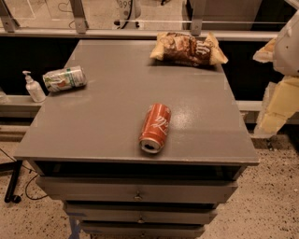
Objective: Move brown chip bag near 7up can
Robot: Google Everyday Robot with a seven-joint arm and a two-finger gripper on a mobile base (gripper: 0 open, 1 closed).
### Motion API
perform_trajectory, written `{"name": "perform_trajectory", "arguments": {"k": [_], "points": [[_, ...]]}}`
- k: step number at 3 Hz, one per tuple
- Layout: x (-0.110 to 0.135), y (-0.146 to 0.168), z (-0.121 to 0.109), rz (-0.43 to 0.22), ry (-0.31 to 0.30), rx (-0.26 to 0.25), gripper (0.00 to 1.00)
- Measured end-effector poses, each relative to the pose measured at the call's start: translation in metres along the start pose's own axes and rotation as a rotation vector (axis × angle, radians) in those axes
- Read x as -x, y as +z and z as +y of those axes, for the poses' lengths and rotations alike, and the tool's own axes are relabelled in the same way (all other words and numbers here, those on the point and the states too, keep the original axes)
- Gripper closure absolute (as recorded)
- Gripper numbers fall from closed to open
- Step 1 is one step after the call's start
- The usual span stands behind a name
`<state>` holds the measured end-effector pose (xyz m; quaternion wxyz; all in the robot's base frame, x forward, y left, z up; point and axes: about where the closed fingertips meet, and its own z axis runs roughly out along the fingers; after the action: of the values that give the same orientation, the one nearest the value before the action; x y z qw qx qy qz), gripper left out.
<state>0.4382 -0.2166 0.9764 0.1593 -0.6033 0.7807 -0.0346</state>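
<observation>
You have one camera, set high off the 6 o'clock edge of the grey cabinet (107, 112), looking down toward 12 o'clock, close enough that its top fills the view, with the gripper (279, 108) at 3 o'clock

Red can (155, 128): white Coca-Cola script along its side. Brown chip bag (189, 48): white lettering, illegible. 7up can (65, 78): green label, text illegible. White object (125, 5) at top edge: digits, apparently 899. Gripper (279, 100): right frame edge, beside the table
</observation>
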Motion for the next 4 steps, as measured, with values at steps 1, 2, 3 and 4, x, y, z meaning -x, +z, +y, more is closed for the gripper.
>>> {"name": "perform_trajectory", "arguments": {"k": [1,2,3,4], "points": [[0.003,0.000,-0.004,-0.014,-0.005,-0.013,0.00],[0.015,0.015,-0.031,-0.062,-0.018,-0.066,0.00],[0.028,0.040,-0.092,-0.139,-0.015,-0.157,0.00],[0.041,0.063,-0.157,-0.223,0.010,-0.224,0.00]]}}
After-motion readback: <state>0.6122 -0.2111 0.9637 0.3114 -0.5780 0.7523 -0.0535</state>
